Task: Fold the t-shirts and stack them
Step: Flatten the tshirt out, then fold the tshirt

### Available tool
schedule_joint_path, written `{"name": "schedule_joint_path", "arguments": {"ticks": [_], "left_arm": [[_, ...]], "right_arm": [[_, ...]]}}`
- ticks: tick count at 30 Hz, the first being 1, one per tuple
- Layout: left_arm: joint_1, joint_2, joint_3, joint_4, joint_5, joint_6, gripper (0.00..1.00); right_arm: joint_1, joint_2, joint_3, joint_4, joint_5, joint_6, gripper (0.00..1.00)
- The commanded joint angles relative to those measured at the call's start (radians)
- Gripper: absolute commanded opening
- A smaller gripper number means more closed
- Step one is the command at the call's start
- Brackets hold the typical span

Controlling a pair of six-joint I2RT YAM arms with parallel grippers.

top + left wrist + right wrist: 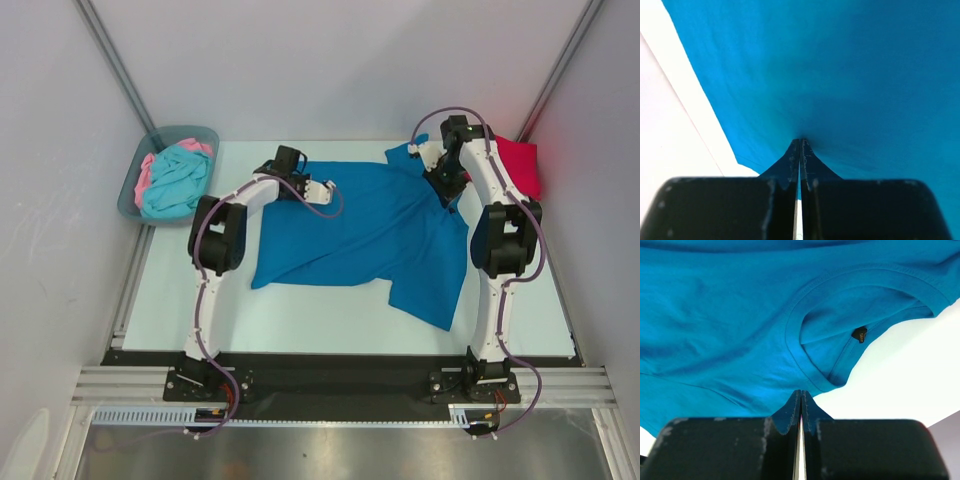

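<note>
The blue shirt (370,225) lies spread mid-bench. Left end effector (800,145) pinches its edge at 10 o'clock, right end effector (800,394) hovers shut and empty above cloth by the collar (790,335) at 1 o'clock. Likely first fold: next, open both end effectors near the top edge.

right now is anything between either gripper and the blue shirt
nothing visible stands between them: the left gripper is shut on the blue shirt, the right one is shut and empty above the cloth by the collar
</note>
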Motion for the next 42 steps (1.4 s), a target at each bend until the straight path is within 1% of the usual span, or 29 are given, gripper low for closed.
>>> {"name": "schedule_joint_path", "arguments": {"ticks": [1,8,14,15,20,25,36,42], "left_arm": [[0.024,0.044,0.067,-0.046,0.008,0.027,0.00],[0.053,0.133,0.156,-0.078,-0.068,0.053,0.00],[0.082,0.182,0.234,-0.115,-0.083,0.059,0.00],[0.087,0.187,0.248,-0.119,-0.116,0.062,0.00],[0.097,0.199,0.272,-0.161,-0.137,0.088,0.00],[0.117,0.242,0.352,-0.217,-0.166,0.088,0.00],[0.179,0.299,0.435,-0.257,-0.244,0.128,0.00],[0.192,0.314,0.465,-0.279,-0.252,0.144,0.00]], "right_arm": [[0.008,-0.010,0.053,-0.017,0.000,0.001,0.04],[0.016,-0.005,0.060,-0.014,0.003,0.007,0.04],[0.017,0.002,0.076,-0.011,0.005,0.008,0.04],[0.019,0.004,0.082,-0.011,0.005,0.008,0.04],[0.025,0.004,0.093,-0.011,0.003,0.010,0.04],[0.027,-0.001,0.094,-0.011,0.002,0.015,0.03],[0.027,-0.021,0.070,-0.011,0.003,0.015,0.04],[0.028,-0.028,0.074,-0.009,0.006,0.013,0.03]]}}
